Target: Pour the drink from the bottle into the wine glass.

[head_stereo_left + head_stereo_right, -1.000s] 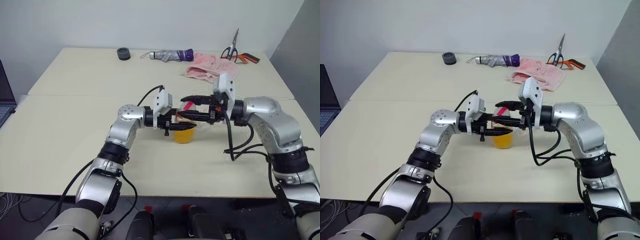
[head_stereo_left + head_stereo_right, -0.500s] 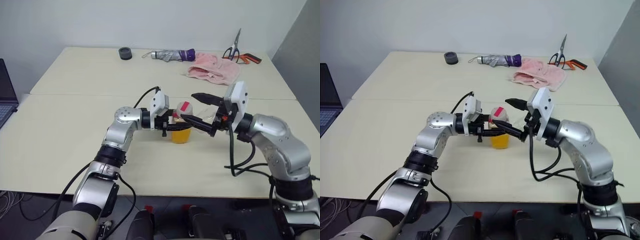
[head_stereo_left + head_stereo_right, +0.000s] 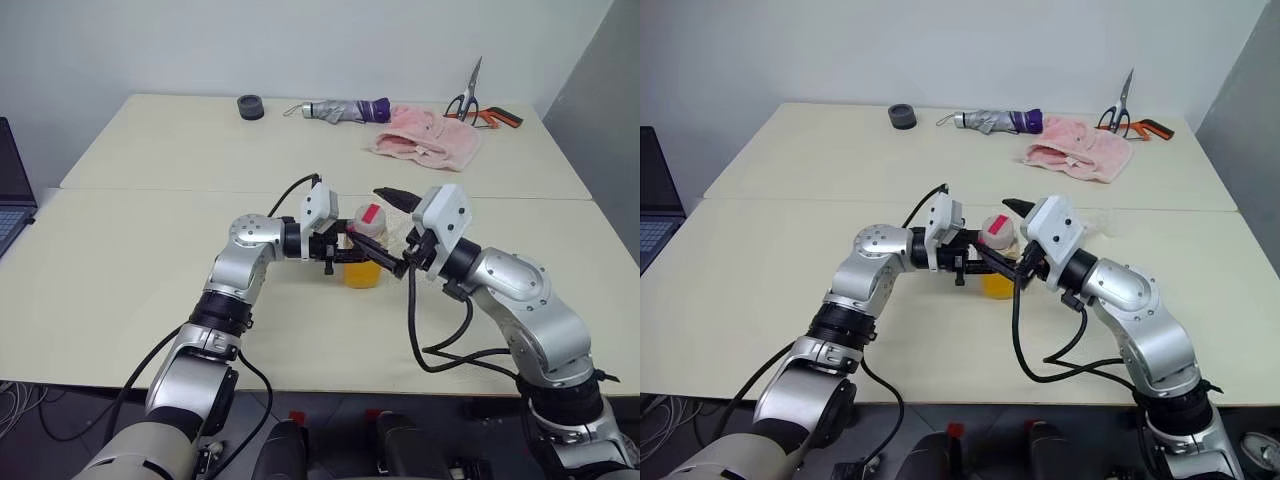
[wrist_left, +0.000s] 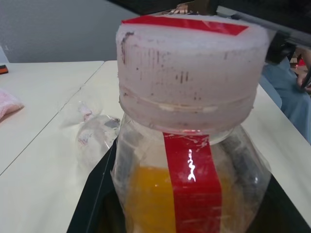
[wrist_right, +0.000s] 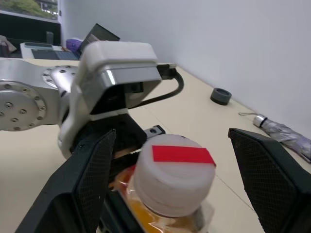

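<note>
left wrist: squarish clear plastic bottle (image 4: 194, 194), round cap (image 4: 189, 73)

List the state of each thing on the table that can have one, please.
bottle: upright, cap on, partly full, held by left tool.
right tool: open, its fingers either side of the cap.
wine glass: lying on its side.
umbrella: folded.
scissors: closed.

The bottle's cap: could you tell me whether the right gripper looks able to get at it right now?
Probably yes: the right gripper is open, its fingers either side of the cap, nothing between, while the left gripper holds the bottle.
</note>
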Robot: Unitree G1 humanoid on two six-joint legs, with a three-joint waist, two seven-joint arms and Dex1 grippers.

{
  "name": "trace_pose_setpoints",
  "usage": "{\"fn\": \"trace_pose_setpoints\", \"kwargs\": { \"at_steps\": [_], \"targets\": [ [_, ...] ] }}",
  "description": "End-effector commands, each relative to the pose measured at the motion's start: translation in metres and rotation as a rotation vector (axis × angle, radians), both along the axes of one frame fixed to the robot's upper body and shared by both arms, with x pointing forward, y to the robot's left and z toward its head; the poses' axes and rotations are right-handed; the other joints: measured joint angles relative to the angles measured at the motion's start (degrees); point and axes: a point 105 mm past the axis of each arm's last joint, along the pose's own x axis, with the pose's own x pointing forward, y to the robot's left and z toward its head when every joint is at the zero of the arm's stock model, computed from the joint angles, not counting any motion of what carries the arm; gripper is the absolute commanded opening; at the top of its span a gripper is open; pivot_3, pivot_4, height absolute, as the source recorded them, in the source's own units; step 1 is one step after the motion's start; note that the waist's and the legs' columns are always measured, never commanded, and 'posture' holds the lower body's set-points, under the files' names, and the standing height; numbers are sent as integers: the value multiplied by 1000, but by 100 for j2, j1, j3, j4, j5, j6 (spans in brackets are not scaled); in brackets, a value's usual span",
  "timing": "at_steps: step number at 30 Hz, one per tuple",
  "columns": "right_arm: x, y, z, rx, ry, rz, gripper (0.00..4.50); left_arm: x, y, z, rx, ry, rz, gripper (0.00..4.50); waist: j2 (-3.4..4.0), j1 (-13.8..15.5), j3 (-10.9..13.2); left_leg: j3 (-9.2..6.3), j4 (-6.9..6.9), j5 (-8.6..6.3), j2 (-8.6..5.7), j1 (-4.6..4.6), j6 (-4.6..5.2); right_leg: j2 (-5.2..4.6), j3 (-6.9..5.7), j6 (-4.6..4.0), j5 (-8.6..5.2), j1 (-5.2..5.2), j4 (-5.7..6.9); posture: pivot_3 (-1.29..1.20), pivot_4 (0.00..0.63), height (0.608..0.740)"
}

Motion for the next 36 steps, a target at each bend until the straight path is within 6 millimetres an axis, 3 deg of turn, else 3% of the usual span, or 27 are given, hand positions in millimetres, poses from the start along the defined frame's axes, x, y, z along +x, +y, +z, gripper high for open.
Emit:
{"fn": "trace_pose_setpoints", "kwargs": {
  "at_steps": [1, 12, 16, 23, 36],
  "targets": [
    [1, -7, 11, 41, -46, -34, 3945, -2, -2, 18, -39, -54, -23, 1779, 0, 0, 0, 0, 0, 0, 0, 0, 0, 0, 0, 0, 0, 0, 0, 0, 150, 740],
    [5, -25, 11, 76, -33, -107, 3945, -2, 0, 17, -36, -49, -18, 1779, 0, -1, 0, 0, -1, 0, 0, 0, 0, 0, 0, 0, 0, 0, 0, 0, 150, 740],
    [-4, -20, 18, 109, -40, -65, 3945, -2, 2, 16, -34, -44, -14, 1779, 0, -3, 0, 0, 0, 0, 0, 0, 0, 0, 0, 0, 0, 0, 0, 0, 150, 740],
    [-7, 1, 12, 45, -63, -16, 3945, -1, 1, 16, -34, -43, -16, 1779, 0, -3, 0, 0, 0, 0, 0, 0, 0, 1, 0, 0, 0, 0, 0, 0, 150, 740],
    [1, -13, 12, 39, -79, -93, 3945, -2, 2, 15, -28, -41, -18, 1779, 0, -2, 0, 0, 0, 0, 0, 0, 0, 0, 0, 0, 0, 0, 0, 0, 150, 740]
  ]
}}
